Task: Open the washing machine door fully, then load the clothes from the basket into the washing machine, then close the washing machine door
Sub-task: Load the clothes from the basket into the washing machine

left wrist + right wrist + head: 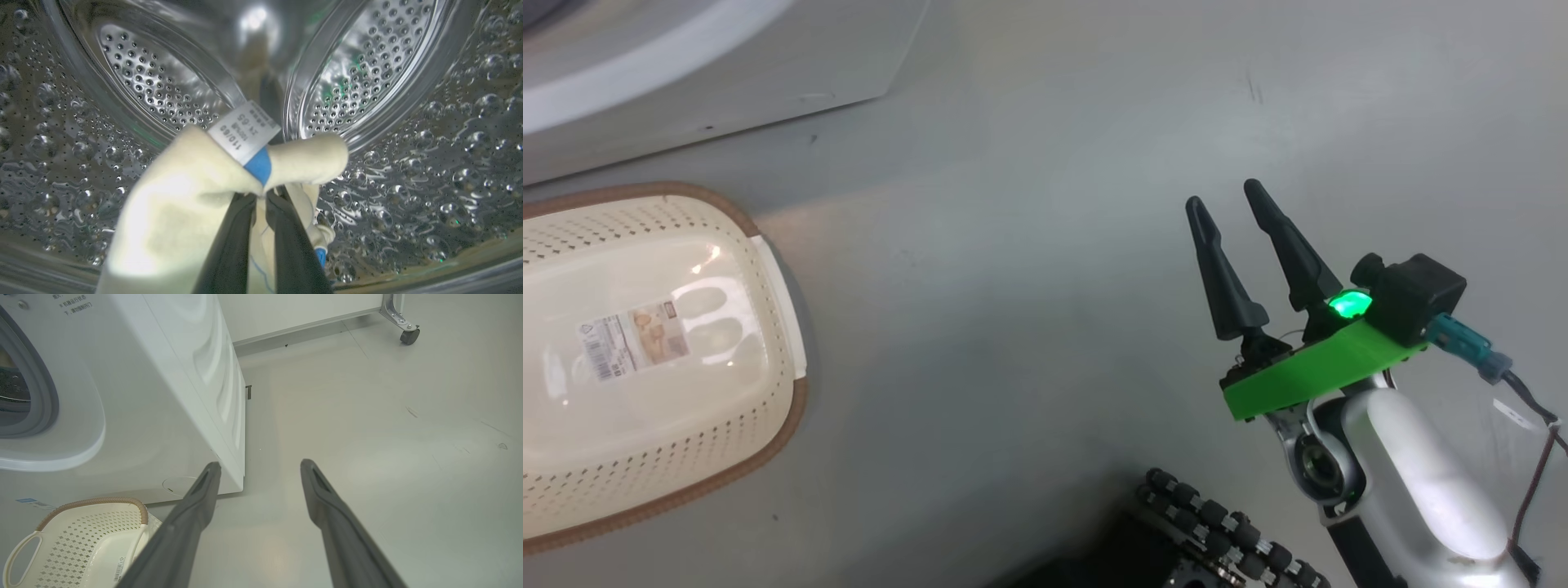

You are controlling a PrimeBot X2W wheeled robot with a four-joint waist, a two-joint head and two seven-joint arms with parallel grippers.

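Head view, basket: the basket (792, 408) stands on the floor (1029, 204) just below the front of the washing machine (727, 73). Nothing lies in it, and the label on its bottom is plain to see.
Head view, right claw: the right gripper (1223, 196) hangs over bare floor, well apart from the basket, its fingers spread and holding nothing.
Head view, base: a roller wheel (1225, 523) of the robot shows at the lower edge.
Left wrist view, left claw: the left gripper (261, 196) is inside the steel drum (408, 163), its fingers pressed together on the pale-yellow clothes (175, 204).
Left wrist view, garment: a white size label (244, 130) and a blue tab (258, 166) stick up just above the pinch.
Right wrist view, room: the right gripper (260, 464) points past the corner of the washing machine (155, 396), with the grey seal (45, 396) at the left edge. The basket (81, 535) is low on the left, below a blue sticker (28, 501).
Right wrist view, surface: the smooth grey floor (388, 437) has faint scuffs, and a caster (408, 336) stands at the far side.
Step in hand: this looks like loading, probably the last piece, given the bare basket.
Next move: the left fingers should part so the clothes drop deep into the drum. The arm should then draw out clear of the seal before the washing machine door is swung shut.
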